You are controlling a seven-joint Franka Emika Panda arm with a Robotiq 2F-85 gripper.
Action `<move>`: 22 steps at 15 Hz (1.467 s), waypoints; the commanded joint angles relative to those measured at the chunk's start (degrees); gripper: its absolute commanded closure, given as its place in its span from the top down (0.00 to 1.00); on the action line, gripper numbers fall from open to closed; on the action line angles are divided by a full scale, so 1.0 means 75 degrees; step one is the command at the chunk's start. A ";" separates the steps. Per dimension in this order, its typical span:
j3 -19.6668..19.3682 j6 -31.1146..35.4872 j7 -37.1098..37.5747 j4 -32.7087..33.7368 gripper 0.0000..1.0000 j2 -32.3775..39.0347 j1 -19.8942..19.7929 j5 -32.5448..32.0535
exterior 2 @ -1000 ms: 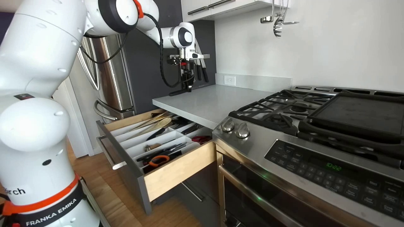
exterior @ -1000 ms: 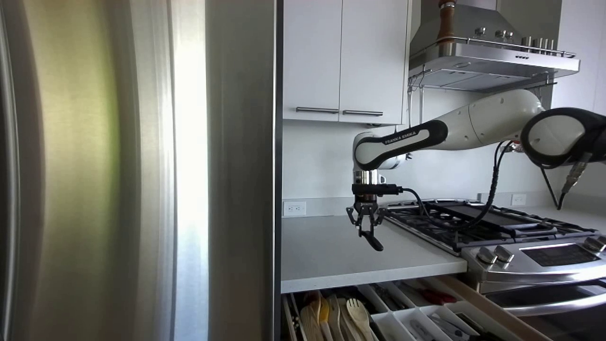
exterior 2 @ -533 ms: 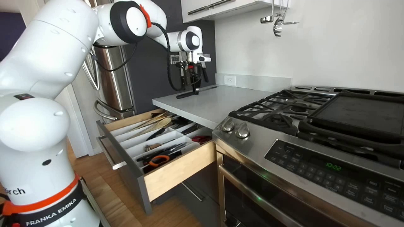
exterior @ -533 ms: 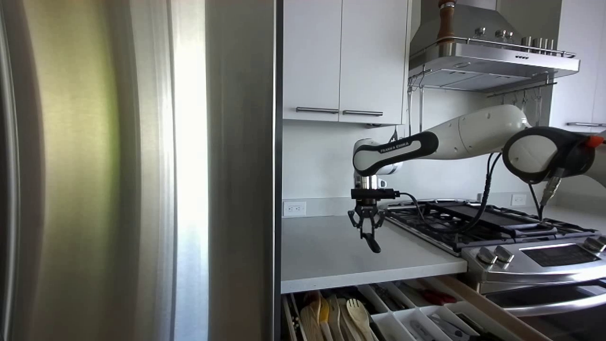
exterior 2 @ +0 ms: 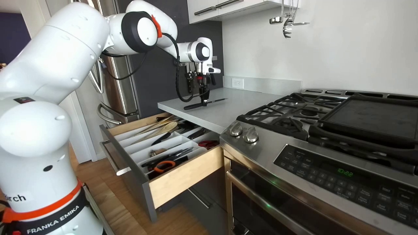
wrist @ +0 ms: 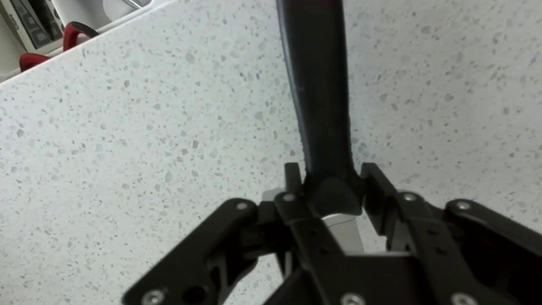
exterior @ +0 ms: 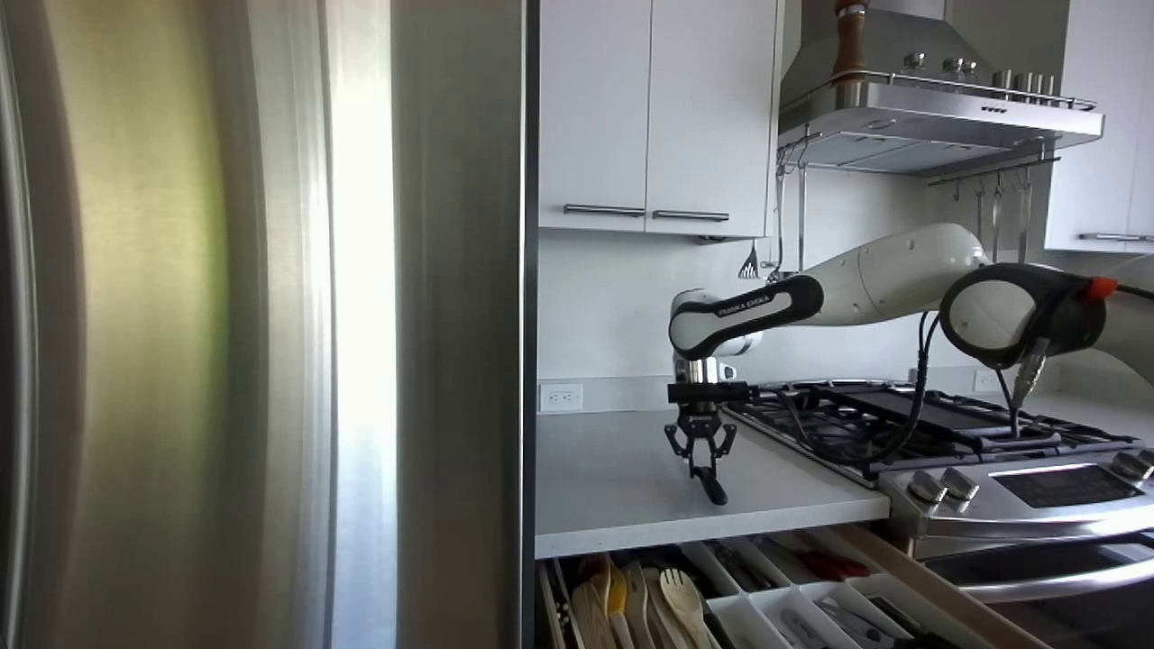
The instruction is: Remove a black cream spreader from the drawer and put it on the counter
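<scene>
Tool [wrist: 332,182] pinches a long black cream spreader [wrist: 319,84], fingertips against both sides of its dark handle. Spreader is out over the smooth pale grey-white tabletop [exterior 2: 241,101], near the front edge, handle end pointing roughly toward that edge; can't tell if it touches the surface.

Left to right in an exterior view: white jointed robot arm [exterior 2: 36,127] with orange bands, stainless-steel fridge [exterior 2: 119,91], wide shallow drawer [exterior 2: 186,178] with dark grey front and pale wooden side, pulled open. Inside: orange-handled scissors [exterior 2: 164,166], pale wooden spoon [exterior 2: 170,126], red-handled utensil [exterior 2: 208,144]. Right of these, stainless-steel gas range [exterior 2: 269,143] with black grates, flat black griddle [exterior 2: 375,114] on top.
</scene>
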 commanded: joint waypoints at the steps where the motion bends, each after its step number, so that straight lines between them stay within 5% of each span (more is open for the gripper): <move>1: -0.0034 -0.0193 0.0131 0.0346 0.19 0.0249 -0.0046 0.0197; 7: -0.0024 -0.0211 0.0148 0.0346 0.27 0.0250 -0.0019 0.0183; 11: -0.0013 -0.0254 0.0145 0.0351 0.55 0.0221 0.0010 0.0177; 15: 0.0033 -0.0293 0.0077 0.0323 0.54 0.0105 0.0101 0.0122; 18: 0.0283 -0.0146 -0.0370 -0.0406 0.87 -0.0490 0.0212 0.0055; 20: 0.0488 0.0128 -0.0967 -0.1182 1.00 -0.1093 0.0264 0.0010; 22: 0.0724 0.0273 -0.1570 -0.1882 1.00 -0.1733 0.0284 0.0056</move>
